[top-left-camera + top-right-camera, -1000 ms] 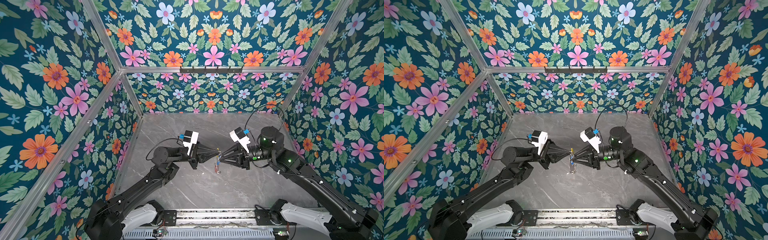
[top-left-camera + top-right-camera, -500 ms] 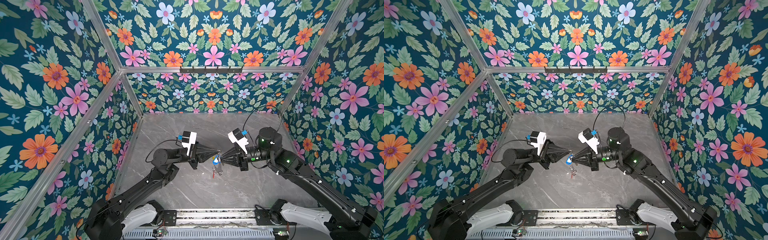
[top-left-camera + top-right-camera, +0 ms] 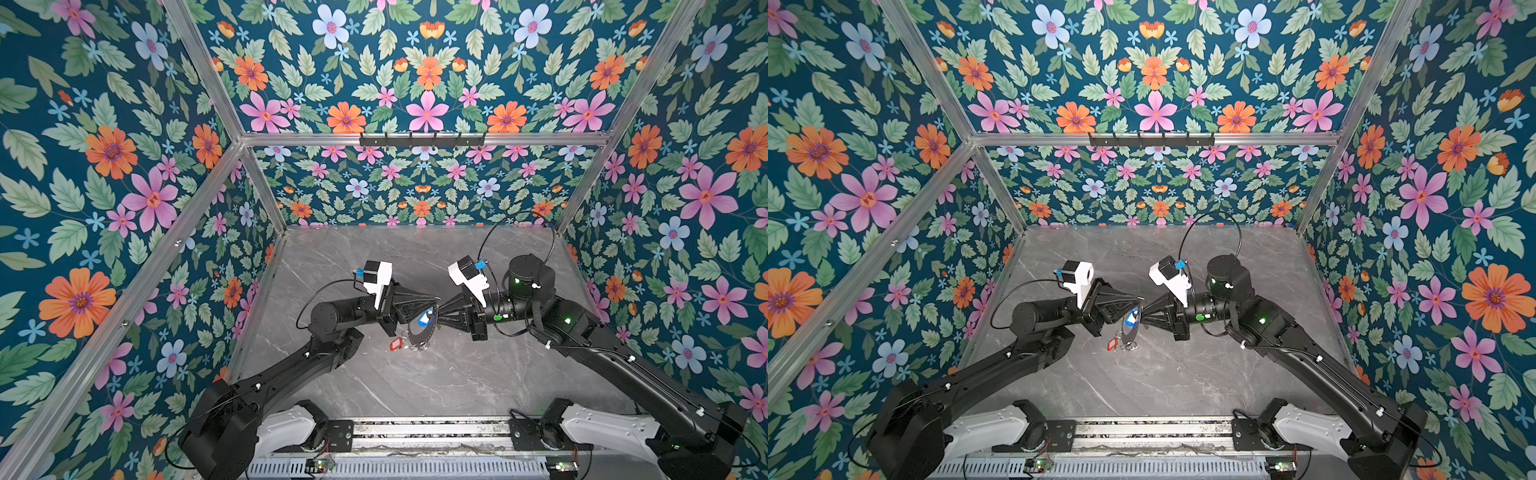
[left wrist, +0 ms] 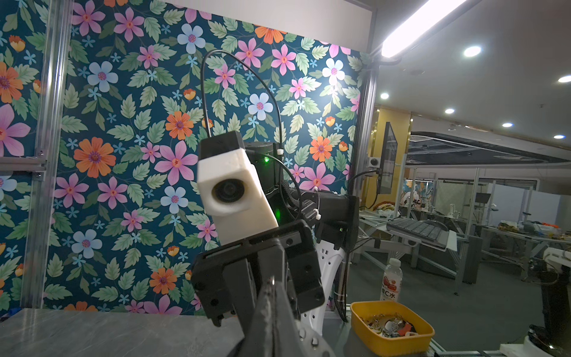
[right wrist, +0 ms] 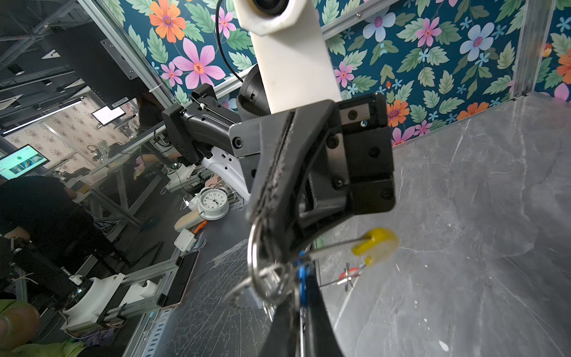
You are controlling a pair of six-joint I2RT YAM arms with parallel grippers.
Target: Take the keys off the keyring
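Left fingers (image 5: 278,173) are pressed together on the keyring (image 3: 422,334), at a silver split ring (image 5: 254,247) on its edge. The right wrist view shows no gap between them. The right gripper (image 3: 437,314) is pinched shut too, with the blue tag (image 3: 424,318) caught at its tips. In the right wrist view a blue strip (image 5: 301,276) runs between its two fingers.

In both top views the left gripper (image 3: 433,300) and the right one meet tip to tip over the middle of the table (image 3: 415,386). The keyring hangs below them as a dark oval. Its yellow segment (image 5: 375,245) points away from the left fingers. The red tag (image 3: 396,344) dangles at the low end, on the left arm's side. Small silver pieces sit beside it, too blurred to tell apart. I cannot tell whether the red tag touches the table.
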